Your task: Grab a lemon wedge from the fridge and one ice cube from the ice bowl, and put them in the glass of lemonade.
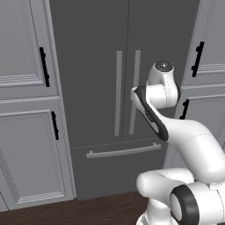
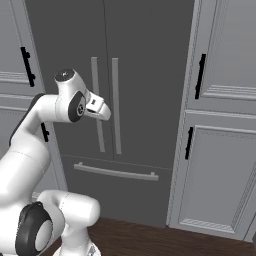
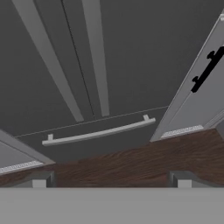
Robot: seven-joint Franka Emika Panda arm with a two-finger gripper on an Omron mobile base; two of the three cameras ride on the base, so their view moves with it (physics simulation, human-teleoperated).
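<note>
Light grey panelled cabinets with black handles are standing to the left of your gripper, and dark wood flooring is running along below it. Ahead of the gripper you are facing the fridge, its two dark doors closed and its long pale bar handles hanging side by side either side of the centre seam. Under them the bottom drawer is sitting shut with its own horizontal bar. Your fingertips are standing well apart in the hand view, gripping nothing and clear of the fridge. More cabinets are filling the space to the right of the gripper.
</note>
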